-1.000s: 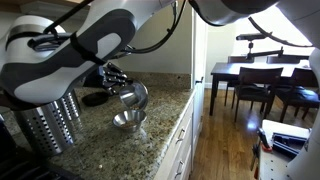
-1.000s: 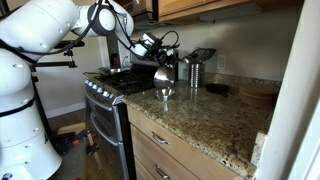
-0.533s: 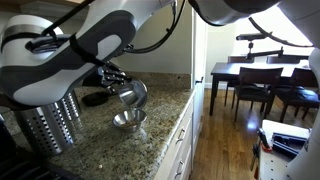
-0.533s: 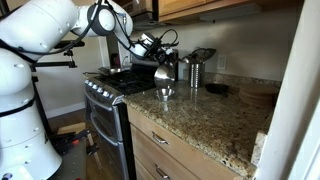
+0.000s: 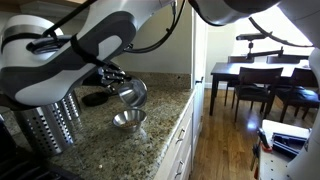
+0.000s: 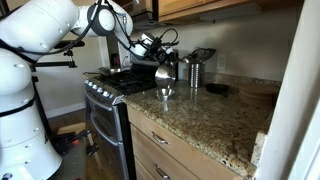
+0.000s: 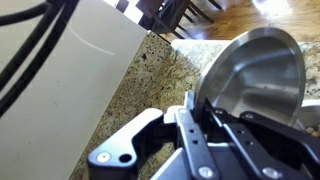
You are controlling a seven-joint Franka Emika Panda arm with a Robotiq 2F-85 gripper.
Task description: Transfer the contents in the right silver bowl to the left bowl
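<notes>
Granite counter (image 5: 105, 150) (speckled), dining table (image 5: 250, 72) beyond.

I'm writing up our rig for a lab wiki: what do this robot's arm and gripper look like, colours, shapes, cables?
The arm is made of rounded, glossy white shells with black bands at the joints. The gripper is black, with slim angular linkage fingers and round pivot bolts on its matte body. Thin black cables loop along the wrist. No markings are legible.

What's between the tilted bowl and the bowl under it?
Nothing visible: in an exterior view the tilted bowl, held by the gripper, hangs just above the lower bowl. Any falling contents are too small to tell.
</notes>
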